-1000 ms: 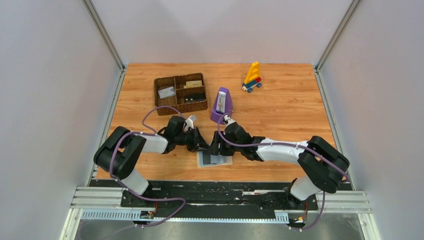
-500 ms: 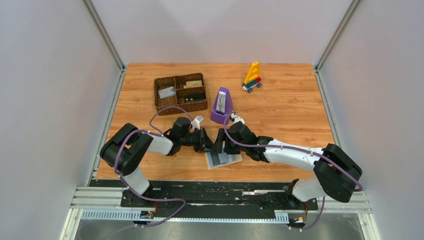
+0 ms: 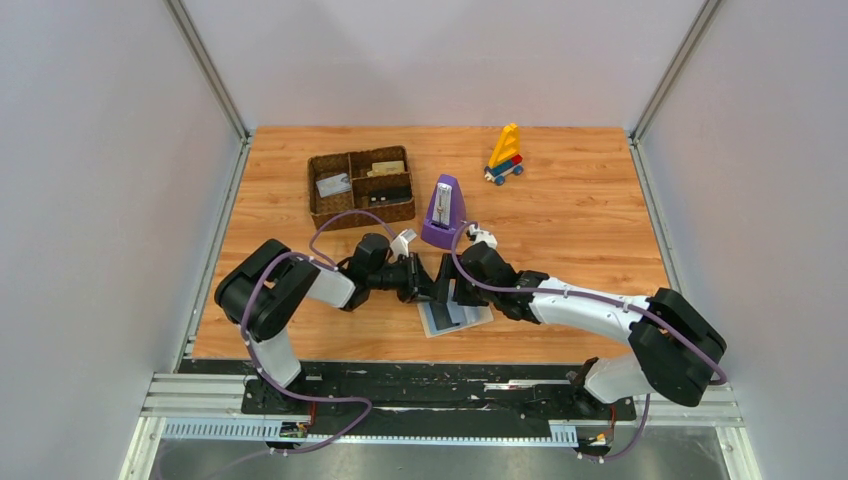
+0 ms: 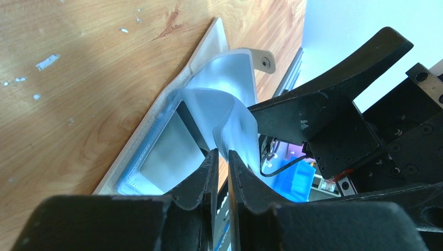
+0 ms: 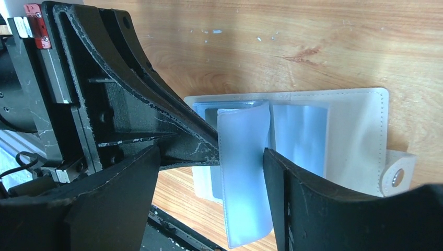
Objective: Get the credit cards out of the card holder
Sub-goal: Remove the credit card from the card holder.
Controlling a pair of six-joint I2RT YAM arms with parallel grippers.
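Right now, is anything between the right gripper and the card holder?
Nothing visible. The right gripper is open, its fingers straddling the card holder's lifted clear sleeve. The left gripper pinches that same sleeve right beside them.

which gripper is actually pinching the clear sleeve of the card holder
The left gripper: its jaws are nearly shut on the clear sleeve. The right gripper has its jaws spread wide either side of it.

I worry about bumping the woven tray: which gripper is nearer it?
Left. The left gripper pinches the card holder just near-right of the tray; the right gripper is open beyond it, farther right.
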